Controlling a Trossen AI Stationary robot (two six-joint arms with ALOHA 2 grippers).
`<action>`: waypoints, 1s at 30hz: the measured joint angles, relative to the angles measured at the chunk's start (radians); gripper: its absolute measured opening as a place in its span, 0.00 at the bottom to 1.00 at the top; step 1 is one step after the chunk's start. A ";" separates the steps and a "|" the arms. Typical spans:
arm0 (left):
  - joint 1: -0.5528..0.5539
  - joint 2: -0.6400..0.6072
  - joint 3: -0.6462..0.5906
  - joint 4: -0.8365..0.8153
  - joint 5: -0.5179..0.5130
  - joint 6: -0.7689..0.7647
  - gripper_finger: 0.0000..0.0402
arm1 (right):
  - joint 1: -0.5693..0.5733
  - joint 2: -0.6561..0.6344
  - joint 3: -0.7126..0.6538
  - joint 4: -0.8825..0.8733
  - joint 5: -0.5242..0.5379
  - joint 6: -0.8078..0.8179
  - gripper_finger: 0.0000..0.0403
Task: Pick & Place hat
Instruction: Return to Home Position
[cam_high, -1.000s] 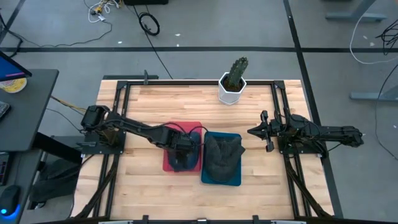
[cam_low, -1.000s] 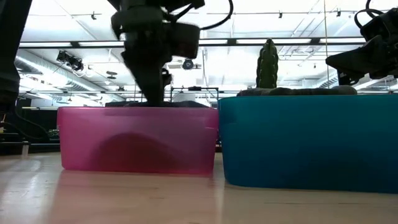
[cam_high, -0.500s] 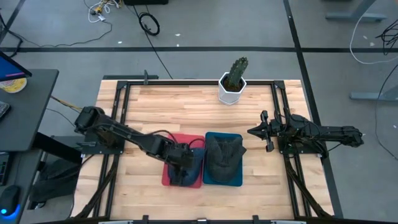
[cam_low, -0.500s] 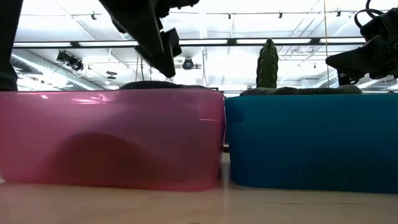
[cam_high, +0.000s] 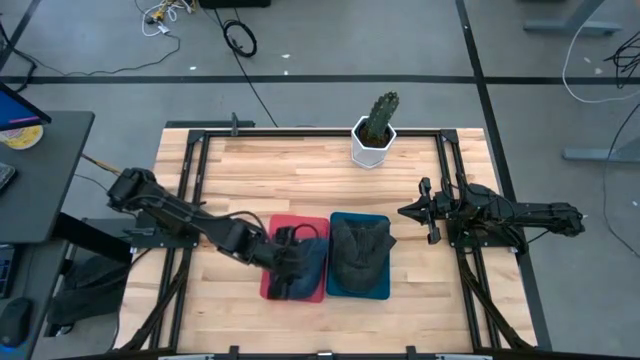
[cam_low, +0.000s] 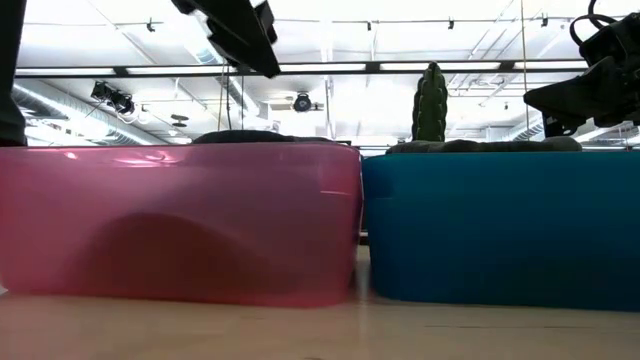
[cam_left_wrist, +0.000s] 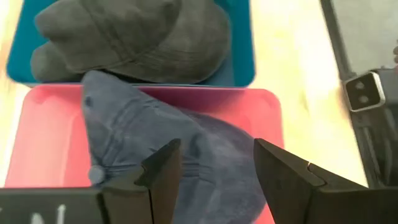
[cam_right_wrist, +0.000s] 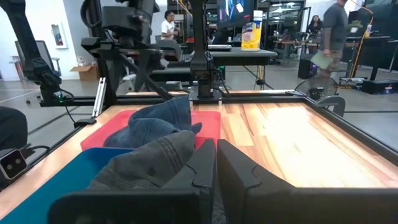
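Note:
A blue hat (cam_left_wrist: 155, 149) lies crown up in the red tray (cam_high: 268, 285). Its brim end reaches toward the teal tray (cam_high: 380, 285), which holds a grey hat (cam_high: 358, 250). My left gripper (cam_left_wrist: 214, 149) hangs open above the blue hat and the red tray, tilted downward and touching nothing. In the low view it (cam_low: 240, 30) stands well above the tray's rim (cam_low: 180, 150). At the table's right side my right gripper (cam_high: 408, 211) rests level and shut, pointing toward the trays.
A white pot with a cactus (cam_high: 375, 130) stands at the far edge, behind the trays. The two trays sit side by side near the table's front middle. Bare wood (cam_high: 250, 180) lies between the trays and the far edge. People move in the room beyond (cam_right_wrist: 336, 25).
My left gripper has risen out of the red tray and drawn back toward the table's near left, staying open. The blue hat stays in the tray. The red tray has slid toward the near edge and now stands closer to the low camera.

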 joint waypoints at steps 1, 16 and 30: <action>-0.007 -0.003 -0.003 0.005 -0.005 0.001 0.51 | 0.000 0.000 0.000 0.000 0.000 0.000 0.05; 0.003 -0.134 -0.120 0.081 -0.038 0.060 0.51 | 0.000 0.000 0.000 0.000 0.000 0.000 0.05; -0.011 -0.654 -0.654 0.576 -0.012 0.055 0.51 | 0.000 0.000 0.000 0.000 0.000 0.000 0.05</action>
